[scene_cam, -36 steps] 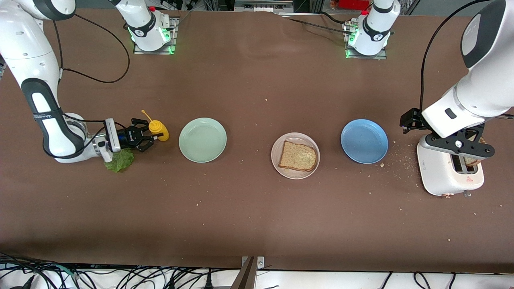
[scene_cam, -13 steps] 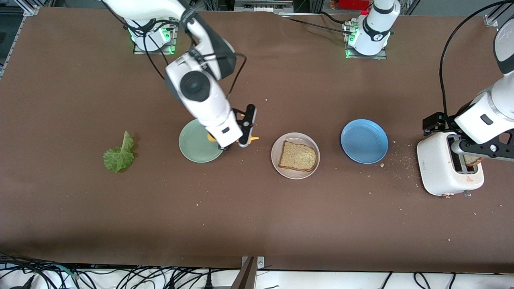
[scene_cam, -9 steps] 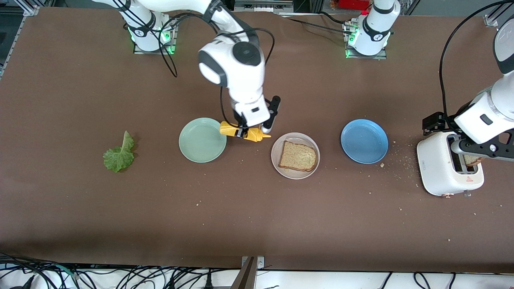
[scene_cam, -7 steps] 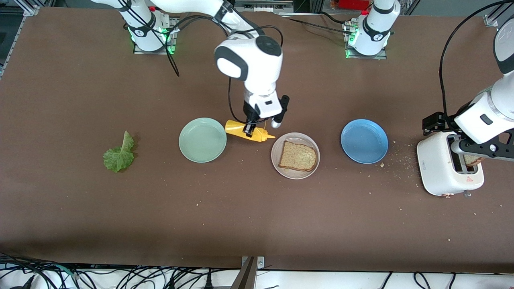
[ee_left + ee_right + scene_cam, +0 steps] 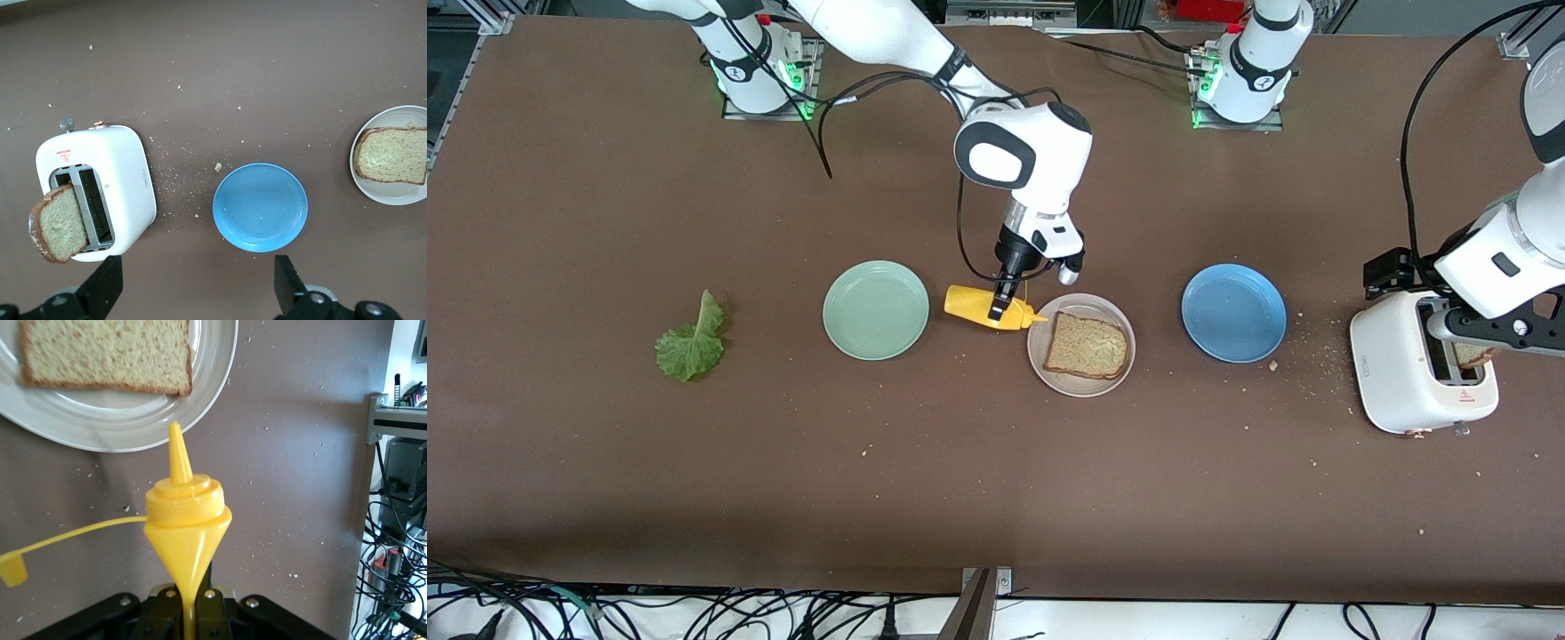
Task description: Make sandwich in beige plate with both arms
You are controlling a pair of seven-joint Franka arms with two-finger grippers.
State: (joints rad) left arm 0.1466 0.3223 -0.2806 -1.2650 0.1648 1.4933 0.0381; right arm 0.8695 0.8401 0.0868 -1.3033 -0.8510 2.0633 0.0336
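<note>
The beige plate (image 5: 1049,378) lies mid-table with one brown bread slice (image 5: 1087,346) flat on it. My right gripper (image 5: 1000,307) is shut on a yellow squeeze bottle (image 5: 983,307), tipped on its side beside the plate. The bottle's nozzle (image 5: 175,453) reaches the plate's rim (image 5: 133,430), short of the bread (image 5: 107,353), and its cap dangles on a strap. A second bread slice (image 5: 60,223) sticks out of the white toaster (image 5: 1414,382). My left gripper (image 5: 197,290) hangs open and empty above the toaster. The lettuce leaf (image 5: 691,342) lies at the right arm's end of the table.
A mint-green plate (image 5: 876,309) sits beside the bottle, toward the right arm's end. A blue plate (image 5: 1233,312) lies between the beige plate and the toaster. Crumbs are scattered around the toaster and the blue plate.
My right arm has carried the yellow bottle from near the lettuce leaf to the beige plate's edge, turning its nozzle toward the bread. The left arm has shifted slightly sideways.
</note>
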